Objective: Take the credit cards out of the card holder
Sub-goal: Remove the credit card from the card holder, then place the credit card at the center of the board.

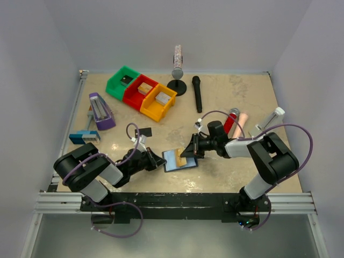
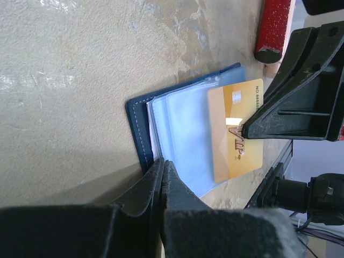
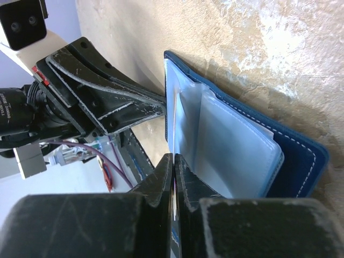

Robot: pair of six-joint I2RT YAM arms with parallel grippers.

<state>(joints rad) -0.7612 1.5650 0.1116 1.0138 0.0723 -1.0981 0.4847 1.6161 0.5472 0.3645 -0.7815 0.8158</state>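
The card holder (image 1: 171, 157) lies open on the table, dark blue with pale blue sleeves. My left gripper (image 1: 163, 161) is shut on its left edge; in the left wrist view the closed fingertips (image 2: 162, 162) clamp the holder's (image 2: 137, 129) edge. A tan-gold credit card (image 2: 231, 107) marked VIP sticks partly out of a sleeve. My right gripper (image 1: 189, 151) is shut on that card's outer edge; in the right wrist view (image 3: 173, 157) the card shows edge-on between the fingers, beside the holder (image 3: 301, 156). A black card (image 1: 146, 131) lies on the table behind the left gripper. The silvery grey card is not visible.
Green (image 1: 122, 81), red (image 1: 141, 90) and yellow (image 1: 159, 102) bins with small blocks stand at the back left. A purple stapler (image 1: 100, 111) and a blue-and-grey block (image 1: 84, 137) lie at the left. A black microphone (image 1: 197, 93) and a red glitter tube (image 1: 231, 121) lie behind the right arm.
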